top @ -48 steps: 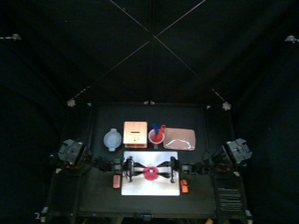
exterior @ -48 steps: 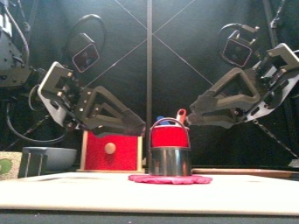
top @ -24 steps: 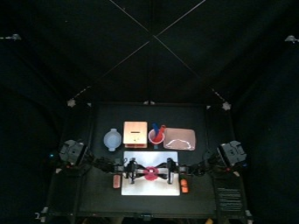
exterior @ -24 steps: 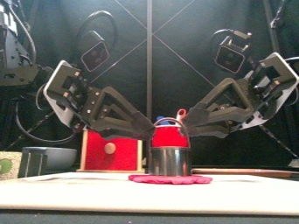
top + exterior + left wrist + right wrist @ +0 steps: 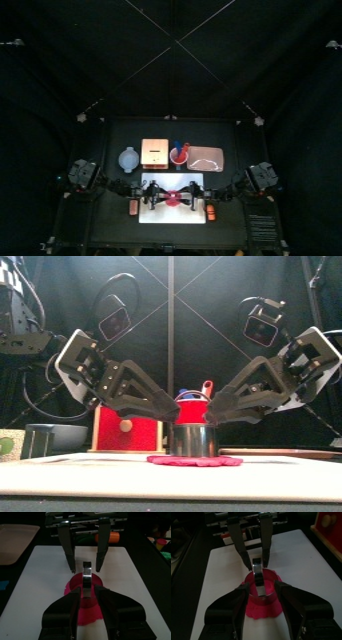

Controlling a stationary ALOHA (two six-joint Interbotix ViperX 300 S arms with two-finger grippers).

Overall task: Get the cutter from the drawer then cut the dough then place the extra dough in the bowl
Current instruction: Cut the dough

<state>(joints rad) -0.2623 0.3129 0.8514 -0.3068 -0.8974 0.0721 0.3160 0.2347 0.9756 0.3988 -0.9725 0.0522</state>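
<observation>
The round metal cutter stands upright on the flat red dough in the middle of the white cutting board. Both arms slope down to it from either side. My left gripper is open around the cutter's thin handle. My right gripper has the cutter's ring between its jaws, over the dough. In the top view the left gripper and the right gripper meet over the dough. The cutter's lower rim shows below the jaws.
Behind the board stand the blue-grey bowl, the wooden box with its red drawer front, the red cup and the pink tray. Small orange toys lie beside the board.
Both arms have sunk lower and their wrists have tilted down over the cutter. The cutter and the dough stay in the same place.
</observation>
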